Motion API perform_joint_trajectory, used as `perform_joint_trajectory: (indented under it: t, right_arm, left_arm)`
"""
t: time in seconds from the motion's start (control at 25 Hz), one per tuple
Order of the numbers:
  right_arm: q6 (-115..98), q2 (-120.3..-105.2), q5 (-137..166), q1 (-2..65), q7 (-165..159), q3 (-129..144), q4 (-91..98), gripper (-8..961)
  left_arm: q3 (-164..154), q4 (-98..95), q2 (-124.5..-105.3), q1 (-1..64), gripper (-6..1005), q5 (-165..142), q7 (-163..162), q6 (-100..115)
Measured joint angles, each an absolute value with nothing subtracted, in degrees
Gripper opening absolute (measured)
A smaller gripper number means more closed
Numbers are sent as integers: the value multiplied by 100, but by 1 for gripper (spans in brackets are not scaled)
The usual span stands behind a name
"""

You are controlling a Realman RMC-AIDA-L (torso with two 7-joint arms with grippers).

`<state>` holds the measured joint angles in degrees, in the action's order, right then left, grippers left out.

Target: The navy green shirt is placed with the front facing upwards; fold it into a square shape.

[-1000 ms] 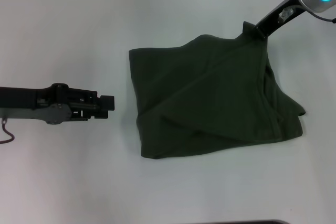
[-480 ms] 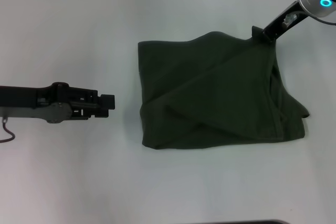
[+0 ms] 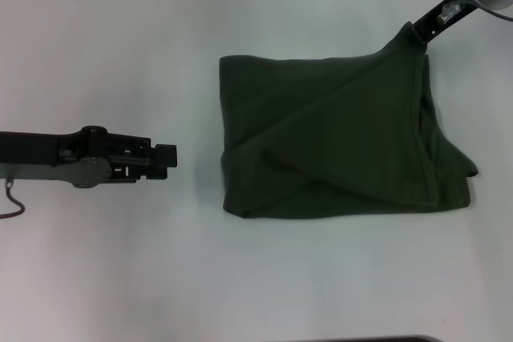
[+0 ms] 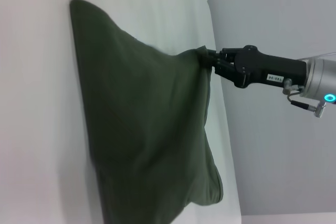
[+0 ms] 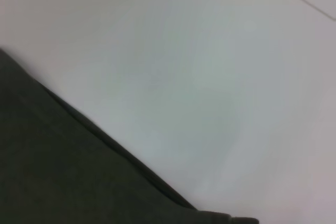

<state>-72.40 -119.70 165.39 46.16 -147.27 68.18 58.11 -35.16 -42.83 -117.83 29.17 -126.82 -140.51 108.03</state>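
Note:
The navy green shirt lies folded in a rough rectangle at centre-right of the white table, with a diagonal fold across it and no lettering showing. My right gripper is shut on the shirt's far right corner and holds that corner up and taut; the left wrist view shows the same pinch by the right gripper on the shirt. In the right wrist view only an edge of the shirt shows. My left gripper hovers low, left of the shirt and apart from it.
The white table surrounds the shirt on all sides. A dark edge shows at the near border of the head view. A thin cable loop hangs by the left arm.
The right gripper has pulled the shirt corner to the right and farther back; the whole shirt slid right and its top edge straightened. The left arm has not moved.

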Motion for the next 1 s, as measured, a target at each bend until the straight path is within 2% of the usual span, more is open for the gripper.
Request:
perform_joint_trajectory:
  t: [0.52,0.76,0.96,1.0]
  right_arm:
    - [-7577,-11944,16710,4745,-14770,6644,5755,190]
    - [-7701,-11897,16753,4726,-14895,6438,5909,404]
    - [-8283,-11865,16543,4691,-14670,5885,6326,628]
    - [-8428,-11862,16425,4681,-14581,5763,6392,628]
  left_arm:
    - [-3511,-4280,-11777,2893,420,-12676,-14006,10801]
    - [-3513,-4280,-11777,2884,419,-12668,-13992,10802]
    - [-3502,-4280,-11777,2897,419,-12667,-13981,10805]
    - [-3501,-4280,-11776,2900,420,-12667,-13981,10807]
